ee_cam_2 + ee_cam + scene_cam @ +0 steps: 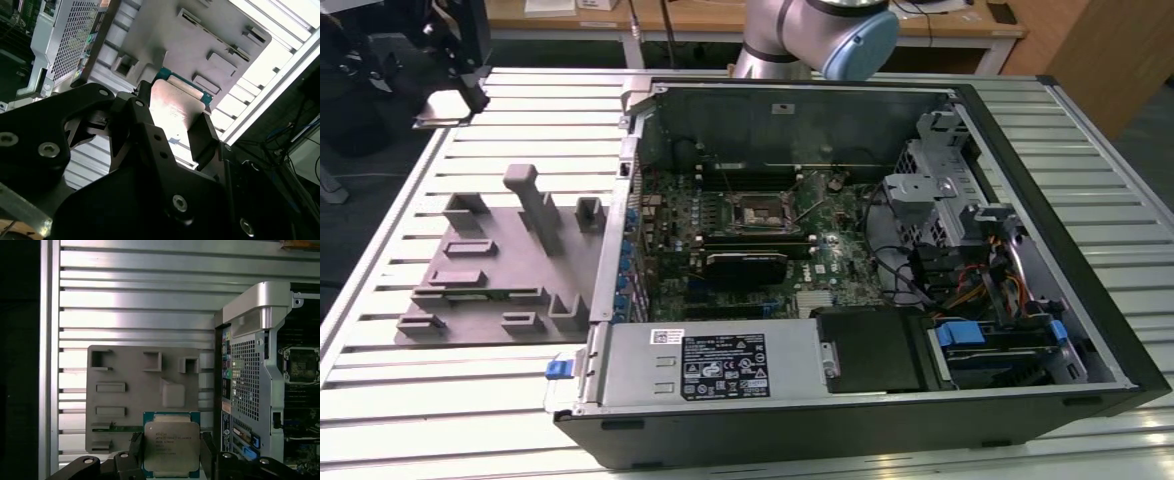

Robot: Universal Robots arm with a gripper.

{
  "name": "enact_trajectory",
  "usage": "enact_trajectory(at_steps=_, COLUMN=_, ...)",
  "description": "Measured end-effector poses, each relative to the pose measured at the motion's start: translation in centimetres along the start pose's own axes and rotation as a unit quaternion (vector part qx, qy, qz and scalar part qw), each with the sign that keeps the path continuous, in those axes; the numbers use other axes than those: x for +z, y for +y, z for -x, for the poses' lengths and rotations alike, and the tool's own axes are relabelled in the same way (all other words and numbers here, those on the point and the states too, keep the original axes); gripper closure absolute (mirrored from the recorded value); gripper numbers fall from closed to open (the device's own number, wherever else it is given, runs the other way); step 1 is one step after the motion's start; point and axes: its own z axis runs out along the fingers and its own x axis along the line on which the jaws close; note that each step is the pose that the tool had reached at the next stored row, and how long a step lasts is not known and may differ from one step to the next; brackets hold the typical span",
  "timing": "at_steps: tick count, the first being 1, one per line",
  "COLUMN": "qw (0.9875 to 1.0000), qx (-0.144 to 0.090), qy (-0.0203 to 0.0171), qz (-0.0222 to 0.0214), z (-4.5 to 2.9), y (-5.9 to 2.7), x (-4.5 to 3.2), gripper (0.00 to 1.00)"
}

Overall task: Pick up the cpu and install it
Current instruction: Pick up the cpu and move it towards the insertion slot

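The claw (171,454) was seen clamped on the cpu (171,442), which was held by its edges between the dark fingers (208,452), silvery top showing. In the exterior view, the cpu (447,106) was held at the upper left over the slatted table (534,110), beyond the grey fixture plate (487,275), well apart from the open computer case (787,120) and its socket (757,210).

A: How much of the cpu (171,446) shows in the first wrist view?
B: Not all of it. The picture's edge cuts off one side, and the fingers (207,445) of the tool (171,440) cover its two flanks.
A: And in the second wrist view?
B: The tool's black body hides the cpu's near end.
A: The exterior view?
B: The arm (814,30) is cut off at the upper edge, and the motherboard socket (758,210) is small but shows its square frame and lever.
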Motion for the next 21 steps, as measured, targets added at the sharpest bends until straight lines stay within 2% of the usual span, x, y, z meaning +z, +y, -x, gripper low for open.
enact_trajectory(at_steps=21, qw=1.0000, qx=0.000, qy=0.0000, qz=0.0000, z=2.91, y=0.13, x=0.22, gripper=0.46)
